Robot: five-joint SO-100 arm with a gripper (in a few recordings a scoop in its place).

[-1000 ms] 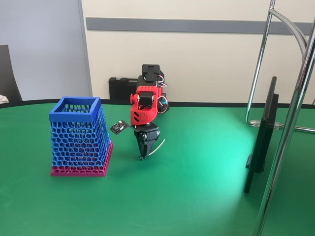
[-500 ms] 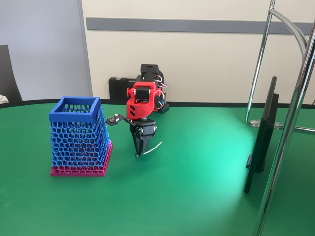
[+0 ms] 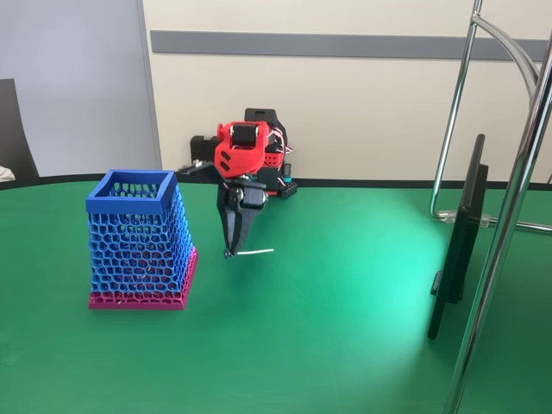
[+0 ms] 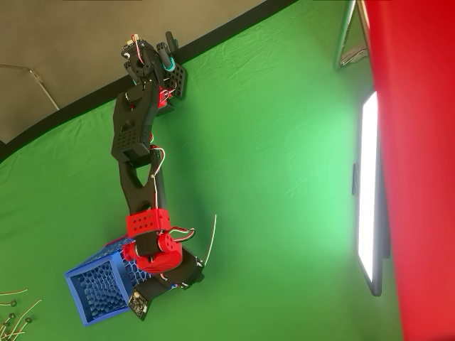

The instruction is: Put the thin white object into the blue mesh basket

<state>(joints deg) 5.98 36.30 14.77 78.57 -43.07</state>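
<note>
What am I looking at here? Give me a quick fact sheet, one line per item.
Table: green surface
Arm: red and black robot arm, wrist bent downward
Gripper: gripper shut on the thin white object, lifted off the table
Thin white object: thin white object sticks out sideways from the fingertips
Basket: blue mesh basket with pink base, upright, left of the gripper in the fixed view
Strip in basket: not yet
Extras: similar strips at the overhead view's lower left edge

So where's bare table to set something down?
Free: the green table in front, between basket and monitor. Crowded: around the gripper, holding the strip beside the basket; more strips at the overhead view's lower left.
</note>
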